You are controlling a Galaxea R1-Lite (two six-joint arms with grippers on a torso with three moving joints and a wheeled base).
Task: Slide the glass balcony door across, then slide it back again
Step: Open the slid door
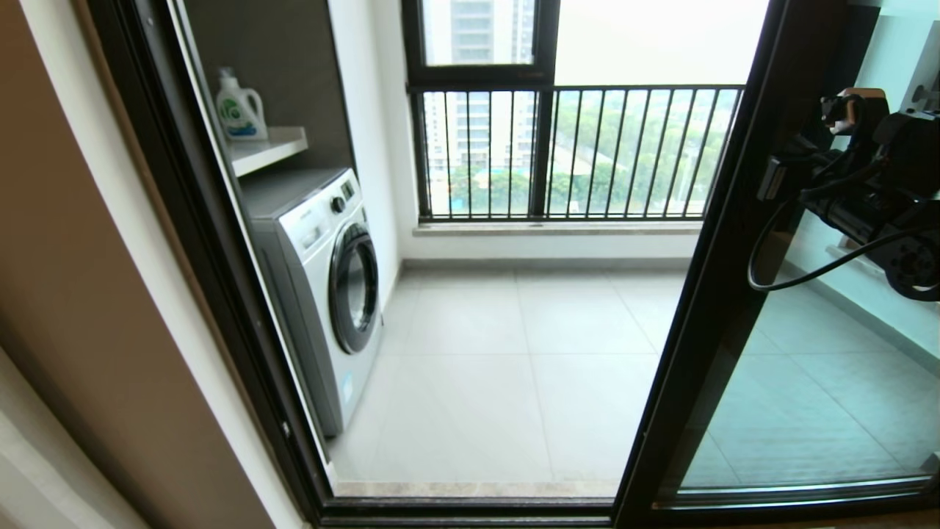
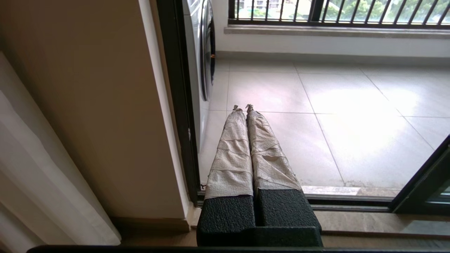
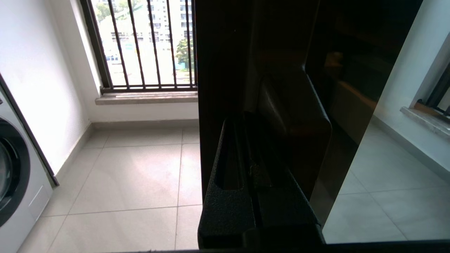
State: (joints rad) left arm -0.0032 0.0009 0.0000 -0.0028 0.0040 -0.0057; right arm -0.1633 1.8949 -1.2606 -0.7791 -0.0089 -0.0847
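The glass balcony door stands slid to the robot's right, leaving the doorway open onto the tiled balcony floor; its dark leading upright runs floor to ceiling. The right gripper is pressed up against that upright at the latch handle, its jaws clenched. The door's travel lies leftward from this arm, toward the washing machine. The left gripper hangs low near the threshold, jaws clenched on nothing.

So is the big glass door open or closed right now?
Open. The glass balcony door is slid over to the right, so bare balcony floor shows through the gap. The right gripper is up against its frame.
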